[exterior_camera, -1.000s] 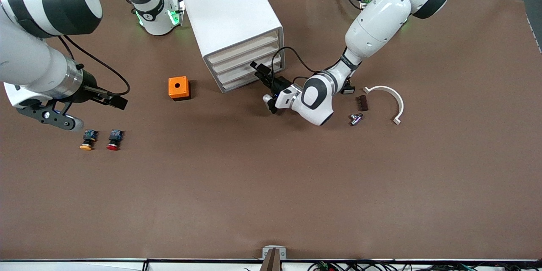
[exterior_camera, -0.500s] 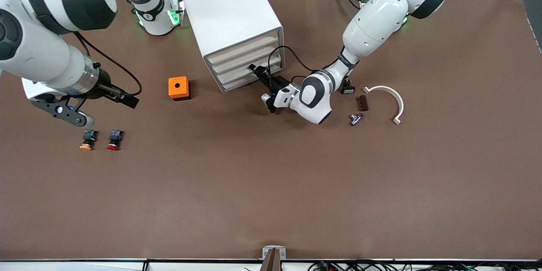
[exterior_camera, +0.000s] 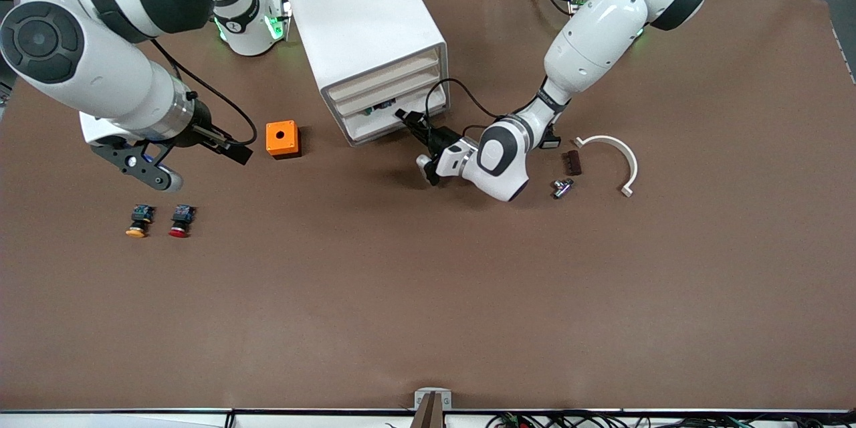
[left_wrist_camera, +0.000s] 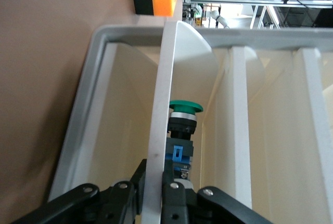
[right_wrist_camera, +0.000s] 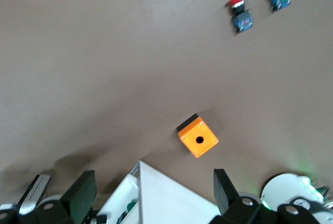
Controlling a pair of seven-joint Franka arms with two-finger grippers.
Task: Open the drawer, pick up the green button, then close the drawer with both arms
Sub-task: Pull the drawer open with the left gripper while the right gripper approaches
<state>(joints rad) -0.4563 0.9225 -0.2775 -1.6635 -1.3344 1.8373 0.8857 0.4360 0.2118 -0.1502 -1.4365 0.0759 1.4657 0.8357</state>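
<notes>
The white cabinet (exterior_camera: 361,13) stands near the robots' bases. Its lowest drawer (exterior_camera: 382,124) is pulled out a little. My left gripper (exterior_camera: 406,118) is in front of the cabinet, shut on that drawer's cream front wall (left_wrist_camera: 157,130), one finger (left_wrist_camera: 137,185) outside it and one inside. The green-capped button (left_wrist_camera: 184,107) lies in the drawer just past the inner finger, also glimpsed as a green spot (right_wrist_camera: 130,206). My right gripper (exterior_camera: 199,164) hangs open over the table beside the orange box, holding nothing.
An orange box (exterior_camera: 282,138) with a hole on top sits beside the cabinet toward the right arm's end. A yellow button (exterior_camera: 138,222) and a red button (exterior_camera: 180,221) lie nearer the camera. A white curved piece (exterior_camera: 618,150), a brown block (exterior_camera: 573,162) and a metal part (exterior_camera: 562,187) lie toward the left arm's end.
My left gripper closed on the lowest drawer's front, and the drawer has come out slightly. The right arm swung away from the yellow and red buttons toward the orange box.
</notes>
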